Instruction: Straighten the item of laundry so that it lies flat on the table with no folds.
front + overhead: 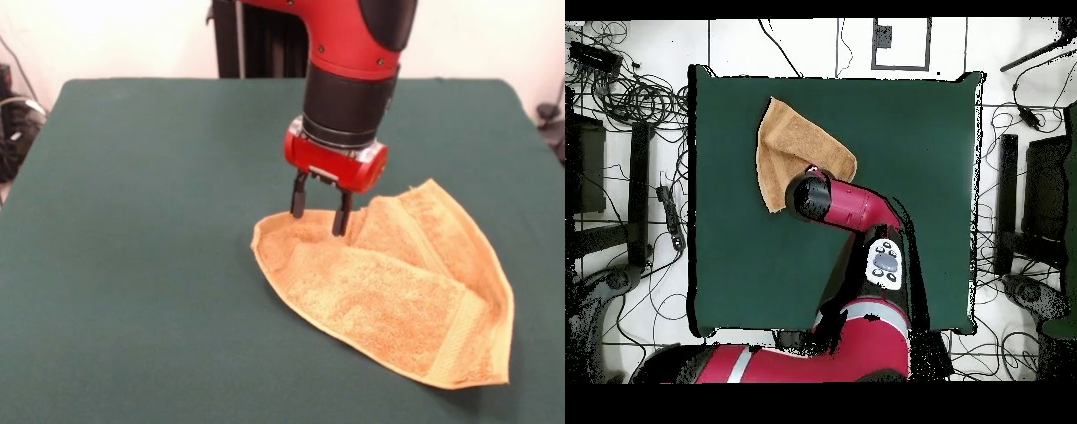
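The orange-tan terry towel [397, 291] lies folded over itself in a rough triangle on the dark green table [141, 247], right of centre in the front view. My gripper [320, 215] hangs over the towel's far left corner with its two black fingers apart, tips at or just above the cloth, holding nothing. In the overhead view the towel [787, 150] lies near the table's [745, 260] upper left, and the red arm covers the gripper and the towel's corner there.
The red arm [855, 205] reaches from the base at the bottom of the overhead view across the table's middle. Cables and stands [635, 100] lie on the floor around the table, off its edges.
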`<action>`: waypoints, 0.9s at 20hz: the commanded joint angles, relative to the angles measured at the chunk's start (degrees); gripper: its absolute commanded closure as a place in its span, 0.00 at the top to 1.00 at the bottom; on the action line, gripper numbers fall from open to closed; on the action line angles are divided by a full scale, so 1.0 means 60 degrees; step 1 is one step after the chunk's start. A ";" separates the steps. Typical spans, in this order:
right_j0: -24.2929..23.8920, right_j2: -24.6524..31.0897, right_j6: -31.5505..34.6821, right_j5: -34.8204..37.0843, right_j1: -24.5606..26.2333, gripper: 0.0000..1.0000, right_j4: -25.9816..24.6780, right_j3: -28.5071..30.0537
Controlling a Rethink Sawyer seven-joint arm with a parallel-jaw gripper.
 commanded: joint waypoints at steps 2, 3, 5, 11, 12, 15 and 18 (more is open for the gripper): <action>0.0695 0.0232 0.2594 0.0571 0.0172 1.00 0.0737 0.1326; 0.0728 0.0189 0.2593 0.0620 0.0141 1.00 0.0768 0.1357; 0.0765 0.0133 0.2511 0.0695 0.0086 1.00 0.0786 0.1409; 0.0751 0.0231 0.2501 0.0070 0.0537 1.00 0.0984 0.1216; 0.0713 0.0250 0.2435 -0.0025 0.0638 1.00 0.0979 0.1136; 0.0593 0.0344 0.2258 -0.0252 0.0866 1.00 0.0985 0.0959; 0.0450 0.0450 0.2099 -0.0435 0.1079 1.00 0.0991 0.0781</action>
